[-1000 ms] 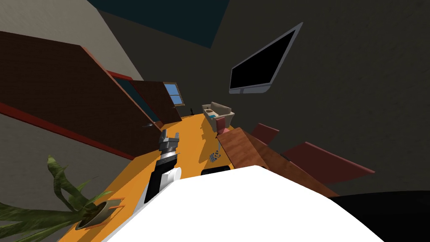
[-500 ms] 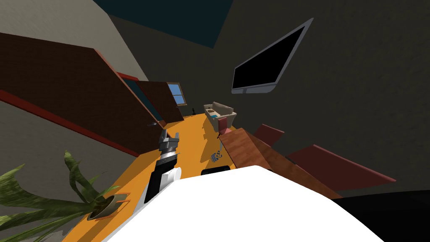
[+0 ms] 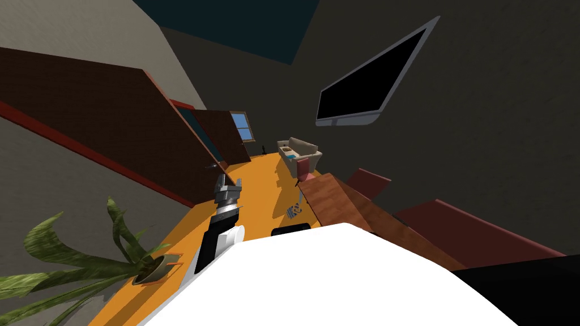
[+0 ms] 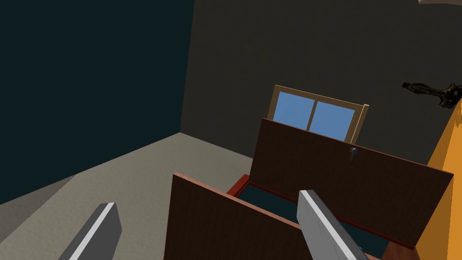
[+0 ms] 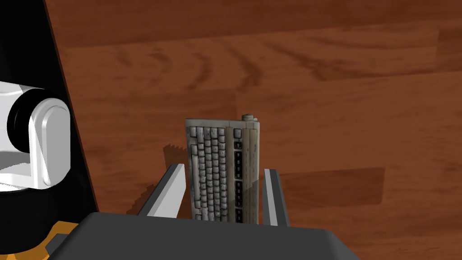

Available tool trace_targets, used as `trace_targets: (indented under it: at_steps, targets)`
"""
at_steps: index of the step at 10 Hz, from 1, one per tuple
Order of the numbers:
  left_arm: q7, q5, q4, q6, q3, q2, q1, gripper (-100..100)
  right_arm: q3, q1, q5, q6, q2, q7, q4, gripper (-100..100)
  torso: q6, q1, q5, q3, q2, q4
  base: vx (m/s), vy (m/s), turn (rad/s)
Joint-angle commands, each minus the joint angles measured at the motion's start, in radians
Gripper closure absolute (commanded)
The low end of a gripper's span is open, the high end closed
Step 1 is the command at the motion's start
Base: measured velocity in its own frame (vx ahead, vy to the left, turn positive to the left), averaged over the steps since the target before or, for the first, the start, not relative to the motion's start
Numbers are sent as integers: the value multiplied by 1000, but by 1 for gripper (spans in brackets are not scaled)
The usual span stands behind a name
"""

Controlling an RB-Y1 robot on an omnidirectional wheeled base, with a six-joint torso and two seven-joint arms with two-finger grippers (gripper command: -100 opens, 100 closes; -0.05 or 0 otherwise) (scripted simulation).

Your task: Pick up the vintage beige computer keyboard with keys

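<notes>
**While Right Hand Is Clamping, Old Keyboard Is Testing the Grip**

As the right hand [image 5: 222, 169] is pressing its two thin fingers [image 5: 169, 192] against the long edges of the keyboard [image 5: 212, 153], the beige unit is lying lengthwise between them over the reddish wood table [image 5: 338, 90]. Its far end is reaching out past the fingertips. Whether it is resting on the wood or hanging just above it cannot be told.

The keyboard is looking like a stiff, fairly light plastic shell, so it is likely going to lift as one piece without bending. Its smooth sides are probably offering the narrow blades little friction. Because the hold is sitting near the middle of its length, neither end may be wanting to tip down. A grip nearer one end would likely be less steady. The raised keys and the small knob at the far corner are looking like the parts most apt to suffer, so the sides appear the right place to squeeze.

The wood around the keyboard is lying bare, and nothing is standing in the way of a straight lift. The left hand [image 3: 229, 181] is hanging open over the orange floor [image 3: 260, 187], well apart from the work. A potted plant [image 3: 85, 271], a wall screen [image 3: 368, 85] and a sofa [image 3: 297, 150] are sitting well clear.
</notes>
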Motion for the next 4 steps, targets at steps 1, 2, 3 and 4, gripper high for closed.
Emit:
trace_targets:
  at_steps: [1, 2, 3, 4]
  targets:
    - [0, 0, 0, 0, 0, 0, 0, 0, 7, 11, -50, 3, -30, 43, 15, 100, 0, 0, 0, 0, 0, 0, 17, 70, 77]
    - [0, 0, 0, 0, 0, 0, 0, 0, 7, 11, -74, 3, -30, 43, 15, 100, 0, 0, 1, 0, 0, 0, 14, 42, 20]
    - [0, 0, 0, 0, 0, 0, 0, 0, 6, 13, -54, 6, -27, 33, 7, 100, 0, -1, 0, 0, 0, 0, 5, 13, -3]
    - [0, 0, 0, 0, 0, 0, 0, 0, 6, 13, -58, 6, -27, 36, 8, 0, 0, -2, 0, 0, 0, 0, 0, 0, 0]
